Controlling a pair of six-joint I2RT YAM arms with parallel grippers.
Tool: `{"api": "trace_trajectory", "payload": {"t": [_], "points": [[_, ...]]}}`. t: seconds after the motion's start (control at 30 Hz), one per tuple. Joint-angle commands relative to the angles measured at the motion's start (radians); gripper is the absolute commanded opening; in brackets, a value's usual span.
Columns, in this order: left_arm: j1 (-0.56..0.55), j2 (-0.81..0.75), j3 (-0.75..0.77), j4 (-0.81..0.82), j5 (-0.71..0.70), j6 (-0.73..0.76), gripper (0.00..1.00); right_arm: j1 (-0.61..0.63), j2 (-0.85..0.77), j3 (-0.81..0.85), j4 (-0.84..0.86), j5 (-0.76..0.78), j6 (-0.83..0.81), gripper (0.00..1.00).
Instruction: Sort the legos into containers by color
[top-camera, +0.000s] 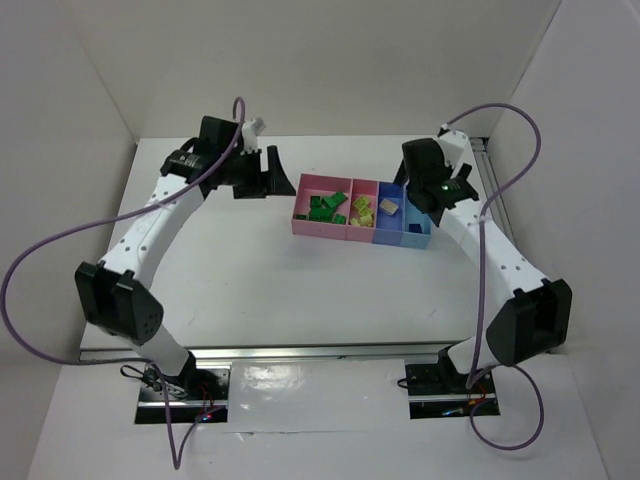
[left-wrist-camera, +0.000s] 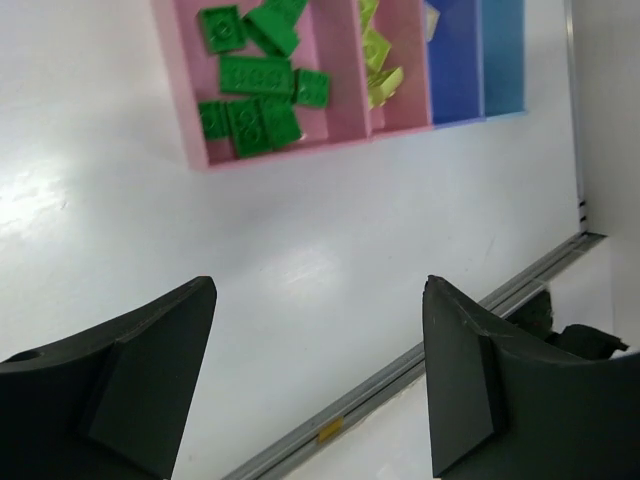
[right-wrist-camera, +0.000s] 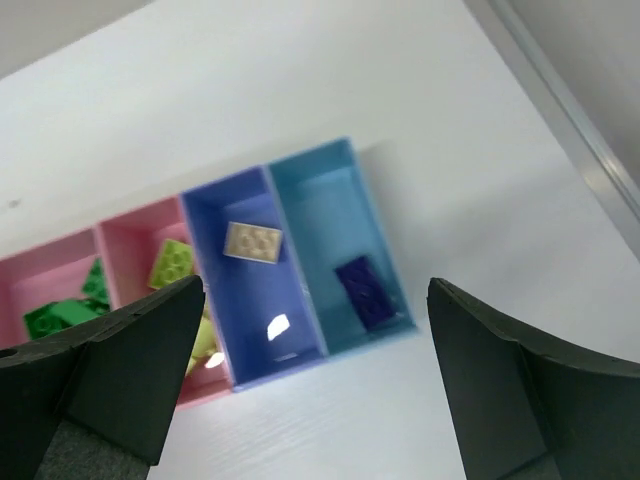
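Closest to the overhead camera, the left arm's base (top-camera: 178, 380) and the right arm's base (top-camera: 443, 378) sit at the near edge of the white table (top-camera: 260, 285), just in front of a metal rail (top-camera: 300, 352) that runs along that edge.

The containers (top-camera: 330, 232) form one joined row towards the far side of the table. From left to right they are two pink bins, a dark blue bin and a light blue bin.

- **First pink bin:** it holds a loose heap of green legos (left-wrist-camera: 255, 100).
- **Second pink bin:** it holds lime-yellow legos (left-wrist-camera: 378, 60).
- **Dark blue bin:** one cream brick (right-wrist-camera: 253, 241) lies flat near the far wall.
- **Light blue bin:** one dark blue brick (right-wrist-camera: 362, 290) lies towards the near wall.

The left gripper (left-wrist-camera: 318, 285) hangs just off the pink end of the row, over bare table. Its fingers are spread wide and hold nothing. The right gripper (right-wrist-camera: 315, 285) hangs over the light blue end of the row. Its fingers are also spread wide and empty, and the two blue bins show between them.

A broad stretch of bare table lies between the row and the near rail. To the left of the row, the bare table reaches as far as the side wall. To the right, a narrower strip of table separates the light blue bin from a second rail (right-wrist-camera: 560, 90) along that edge.
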Motion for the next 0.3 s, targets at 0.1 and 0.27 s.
{"api": "trace_trajectory", "payload": {"t": [0.1, 0.27], "points": [[0.001, -0.187, -0.175, 0.002, -0.208, 0.03, 0.86, -0.009, -0.108, -0.157, -0.172, 0.128, 0.107, 1.0], [0.001, -0.293, -0.24, 0.002, -0.286, 0.017, 0.86, -0.009, -0.203, -0.241, -0.175, 0.083, 0.136, 1.0]]}}
